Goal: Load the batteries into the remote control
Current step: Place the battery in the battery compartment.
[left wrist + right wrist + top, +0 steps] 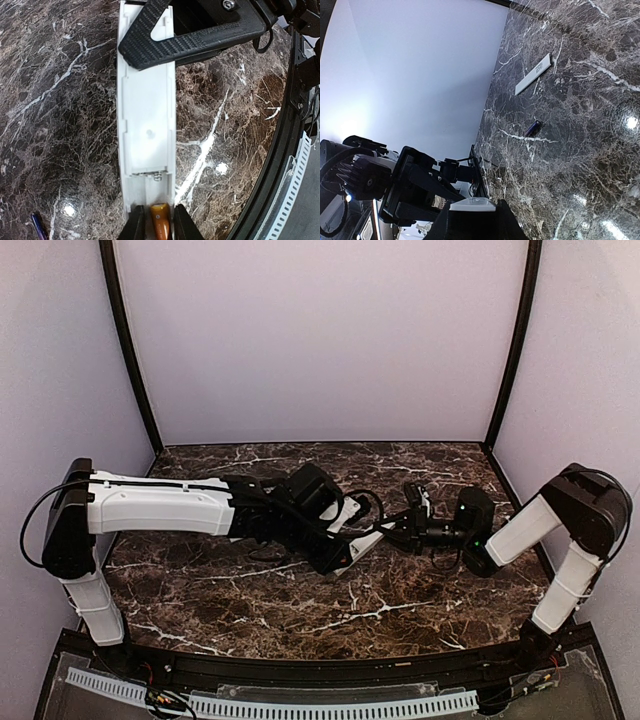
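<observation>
My left gripper (159,222) stood part open around the orange battery (160,229) over the near end of the remote (148,150), in line with its open bay, ready to press in. The right gripper (472,216) clamped the remote's far end, I think to steady it. The dark battery (532,129) and the cover (534,74) lay aside on the table (580,175).

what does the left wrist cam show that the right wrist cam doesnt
Only left wrist: an orange cylindrical battery between the left tool's parted fingers, at the open bay of the slim white rectangular remote control. Only right wrist: a thin flat white cover strip lying on the dark marble tabletop, and the pale wall. Both: the remote, its end clamped by the right tool, the tabletop, and a small dark blue cylinder lying loose.
</observation>
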Robot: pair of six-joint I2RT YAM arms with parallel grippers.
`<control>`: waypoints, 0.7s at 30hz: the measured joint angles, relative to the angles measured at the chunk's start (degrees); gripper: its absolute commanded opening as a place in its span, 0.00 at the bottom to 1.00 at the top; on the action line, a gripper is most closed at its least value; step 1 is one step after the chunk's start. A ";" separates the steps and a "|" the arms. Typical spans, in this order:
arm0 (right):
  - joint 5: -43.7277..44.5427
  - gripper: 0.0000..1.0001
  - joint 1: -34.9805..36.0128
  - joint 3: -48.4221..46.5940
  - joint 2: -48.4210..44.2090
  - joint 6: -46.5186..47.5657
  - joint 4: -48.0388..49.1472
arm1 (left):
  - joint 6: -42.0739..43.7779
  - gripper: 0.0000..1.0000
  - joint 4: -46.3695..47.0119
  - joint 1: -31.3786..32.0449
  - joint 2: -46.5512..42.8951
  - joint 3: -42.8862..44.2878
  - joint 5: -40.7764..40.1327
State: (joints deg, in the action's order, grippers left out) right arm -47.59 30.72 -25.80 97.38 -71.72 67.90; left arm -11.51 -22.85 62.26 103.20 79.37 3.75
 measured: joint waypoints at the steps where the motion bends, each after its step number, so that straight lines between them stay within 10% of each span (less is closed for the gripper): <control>1: 0.00 0.00 -0.02 0.02 0.07 -0.13 0.11 | 0.02 0.22 0.00 0.00 0.00 0.00 -0.04; 21: 0.68 0.00 -0.13 0.15 0.79 -1.79 3.34 | 1.46 0.35 -2.64 0.00 -0.20 2.38 -0.50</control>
State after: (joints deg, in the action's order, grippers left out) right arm -46.92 30.59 -25.65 98.17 -73.52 71.24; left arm -10.04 -25.50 62.26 103.00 81.76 3.25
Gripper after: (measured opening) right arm 0.216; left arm 0.343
